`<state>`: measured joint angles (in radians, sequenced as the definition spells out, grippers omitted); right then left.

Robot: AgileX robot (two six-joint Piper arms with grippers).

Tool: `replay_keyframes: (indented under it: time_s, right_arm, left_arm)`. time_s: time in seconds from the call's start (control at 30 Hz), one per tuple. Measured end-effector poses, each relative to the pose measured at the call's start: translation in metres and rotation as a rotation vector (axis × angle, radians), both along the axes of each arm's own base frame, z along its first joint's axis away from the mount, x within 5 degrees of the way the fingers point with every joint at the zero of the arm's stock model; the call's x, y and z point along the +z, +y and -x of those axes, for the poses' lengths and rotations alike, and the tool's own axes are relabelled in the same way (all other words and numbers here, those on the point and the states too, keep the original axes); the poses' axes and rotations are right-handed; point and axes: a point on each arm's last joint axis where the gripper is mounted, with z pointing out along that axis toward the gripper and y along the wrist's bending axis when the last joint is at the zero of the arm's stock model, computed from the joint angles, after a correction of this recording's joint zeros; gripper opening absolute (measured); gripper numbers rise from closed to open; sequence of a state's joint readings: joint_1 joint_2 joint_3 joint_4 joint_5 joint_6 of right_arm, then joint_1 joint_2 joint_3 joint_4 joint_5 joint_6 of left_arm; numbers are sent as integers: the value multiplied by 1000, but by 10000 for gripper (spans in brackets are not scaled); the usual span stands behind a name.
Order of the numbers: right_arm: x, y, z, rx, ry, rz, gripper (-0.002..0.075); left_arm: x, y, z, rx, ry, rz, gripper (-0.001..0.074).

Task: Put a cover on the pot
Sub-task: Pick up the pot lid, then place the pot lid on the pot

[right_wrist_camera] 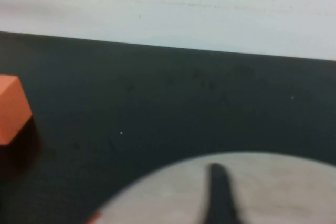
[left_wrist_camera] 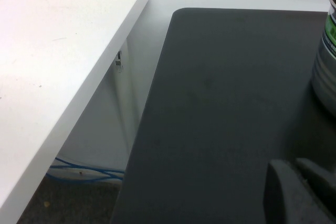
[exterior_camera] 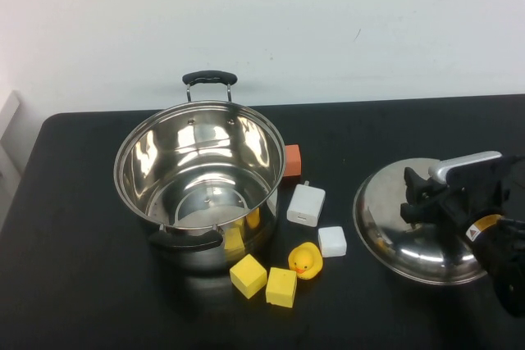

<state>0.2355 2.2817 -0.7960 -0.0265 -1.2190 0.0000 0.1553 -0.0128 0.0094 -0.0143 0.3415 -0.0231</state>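
The pot (exterior_camera: pixel 199 171) is a large shiny steel pot with two black loop handles, standing open and empty left of the table's middle. Its wall shows at the edge of the left wrist view (left_wrist_camera: pixel 326 72). The domed steel lid (exterior_camera: pixel 385 231) lies on the table at the right, apart from the pot. It fills the bottom of the right wrist view (right_wrist_camera: pixel 273 187). My right gripper (exterior_camera: pixel 414 196) is right over the lid's middle and hides the knob. My left gripper (left_wrist_camera: pixel 298 190) is shut and empty, well above the table's left part, outside the high view.
Beside the pot lie an orange block (exterior_camera: pixel 292 160) (right_wrist_camera: pixel 11 108), a white charger (exterior_camera: pixel 306 204), a small white block (exterior_camera: pixel 332 241), a yellow rubber duck (exterior_camera: pixel 305 261) and yellow blocks (exterior_camera: pixel 248 275). A white table (left_wrist_camera: pixel 58 66) stands left of the black table's edge.
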Motion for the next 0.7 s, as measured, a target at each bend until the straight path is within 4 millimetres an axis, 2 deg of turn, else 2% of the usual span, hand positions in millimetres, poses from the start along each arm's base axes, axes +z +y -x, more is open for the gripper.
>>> replay_keyframes:
  time_s: [0.07,0.23,0.33,0.5,0.6,0.7]
  right_arm:
    - [1,0,1,7,-5,0,342]
    - [20,-4,14,-14,29,-20,336]
    - [49,-8,26,-36,22,-41,336]
    - [148,-7,39,16,-182,-109,335]
    - [197,-2,46,67,-236,-135,335]
    - [234,15,46,133,-261,-170,335]
  left_arm:
    - [0,0,0,0,0,0,-2]
    - [0,0,0,0,0,0,-2]
    - [0,0,0,0,0,0,-2]
    - [0,0,0,0,0,0,-2]
    - [0,0,0,0,0,0,-2]
    - [0,0,0,0,0,0,-2]
